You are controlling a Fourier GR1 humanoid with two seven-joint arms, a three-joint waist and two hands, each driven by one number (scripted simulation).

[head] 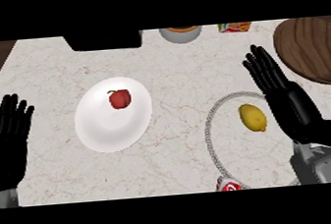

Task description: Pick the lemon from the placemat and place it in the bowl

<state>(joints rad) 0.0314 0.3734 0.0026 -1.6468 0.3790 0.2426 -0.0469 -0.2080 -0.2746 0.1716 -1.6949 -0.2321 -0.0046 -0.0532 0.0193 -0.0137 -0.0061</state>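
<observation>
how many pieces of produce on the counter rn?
2. A lemon on the round placemat, beside the right hand. A red pepper on the white plate, centre-left. Items at the top edge are cropped, unclear.

Lemon (252,117) on placemat (214,116) at four o'clock, beside right hand (293,105); pepper (119,99) on plate (104,131) at nine; left hand (6,146) farther out.

Even, diffuse light across the counter (180,68): bright, no glare or hotspots on the marble. Shadows are faint, just soft dark fringes under the white plate (104,128) and beside the right hand (293,105). Black hands show almost no surface detail; no edge warping visible.
</observation>
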